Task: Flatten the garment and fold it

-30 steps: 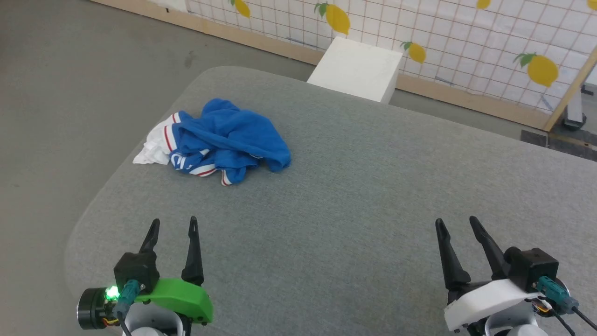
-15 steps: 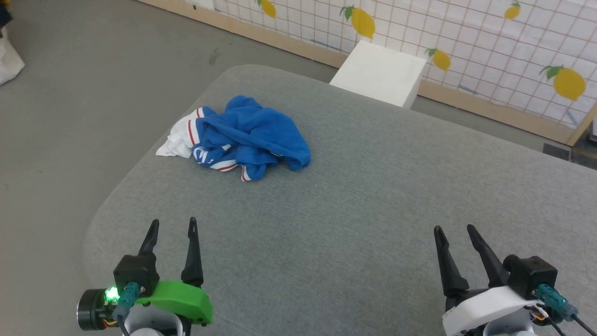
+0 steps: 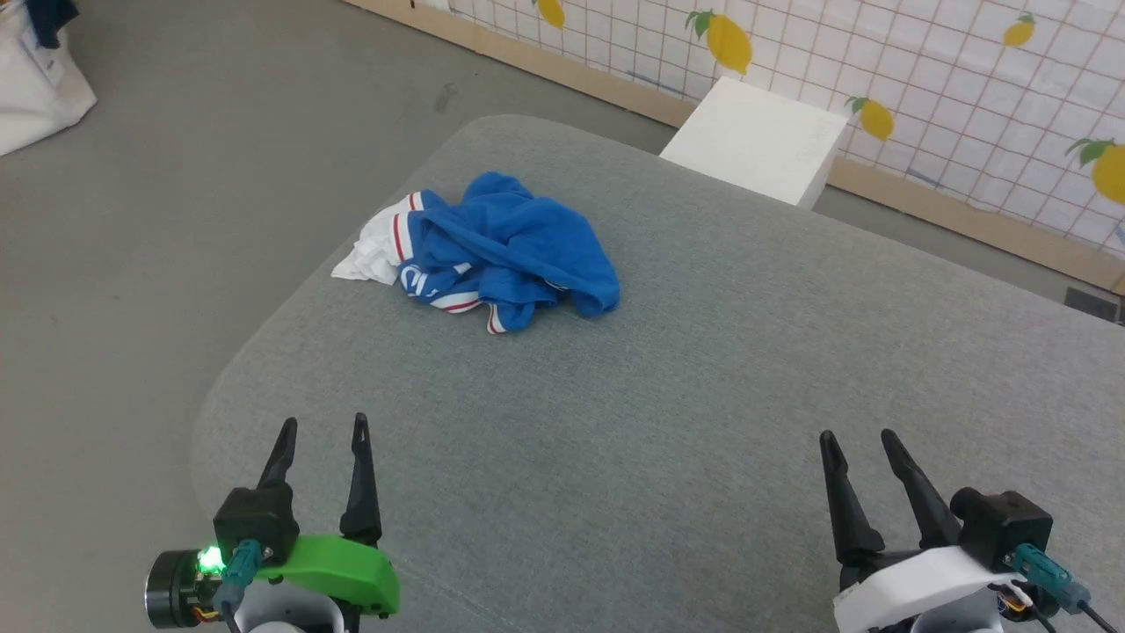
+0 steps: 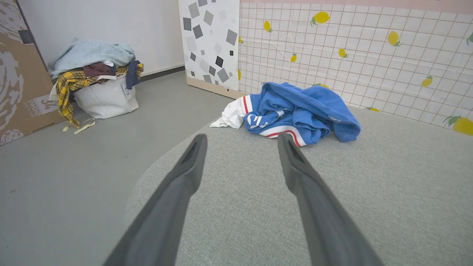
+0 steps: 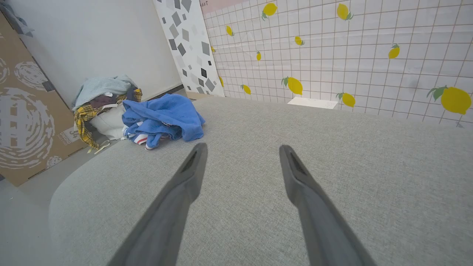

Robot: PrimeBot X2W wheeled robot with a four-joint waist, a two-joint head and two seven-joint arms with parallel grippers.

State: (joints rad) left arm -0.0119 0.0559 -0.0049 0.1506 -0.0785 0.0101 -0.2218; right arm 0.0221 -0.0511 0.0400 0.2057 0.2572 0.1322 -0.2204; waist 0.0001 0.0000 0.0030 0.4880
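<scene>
Crumpled blue T-shirt (image 3: 514, 251) heaped near the far left corner of the grey table (image 3: 703, 396). Well short of it, left gripper (image 3: 324, 420) and right gripper (image 3: 855, 434), fingers spread apart, holding nothing.

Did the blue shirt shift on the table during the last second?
No. The garment keeps its place against the table and the white box; the head camera turned instead.

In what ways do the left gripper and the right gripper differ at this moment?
The left gripper has a green cover; the right gripper has a white one. The left gripper is nearer the crumpled garment than the right gripper. Both are open and empty, over the grey surface.
</scene>
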